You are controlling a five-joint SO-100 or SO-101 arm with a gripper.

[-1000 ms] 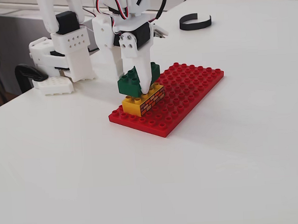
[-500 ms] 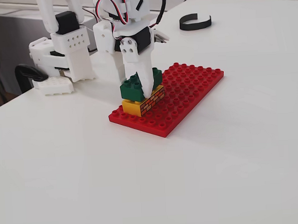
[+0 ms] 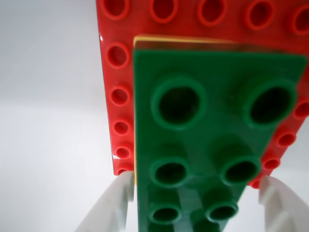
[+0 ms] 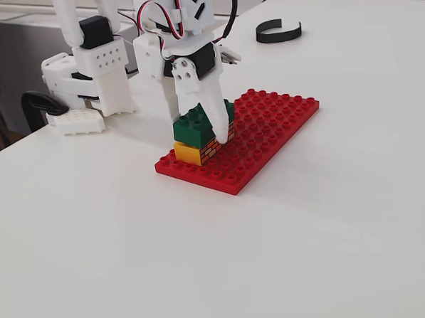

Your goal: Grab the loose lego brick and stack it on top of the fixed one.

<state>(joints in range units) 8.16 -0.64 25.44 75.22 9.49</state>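
The dark green loose brick (image 3: 207, 145) sits squarely on top of the yellow fixed brick (image 4: 189, 153), whose sides have an orange brick-wall pattern. It shows in the fixed view (image 4: 191, 123) too. In the wrist view only a thin yellow edge (image 3: 183, 39) of the fixed brick shows. Both stand on the red baseplate (image 4: 275, 127), near its left end. My gripper (image 3: 197, 181) straddles the green brick with one white finger (image 3: 113, 205) on each side. A narrow gap shows at the right finger, so it is slightly open. In the fixed view the gripper (image 4: 200, 129) reaches down over the stack.
The red baseplate (image 3: 116, 72) lies on a white table. The arm's white base (image 4: 94, 72) and a black clamp (image 4: 42, 104) are at the back left. A black curved band (image 4: 278, 32) lies at the back.
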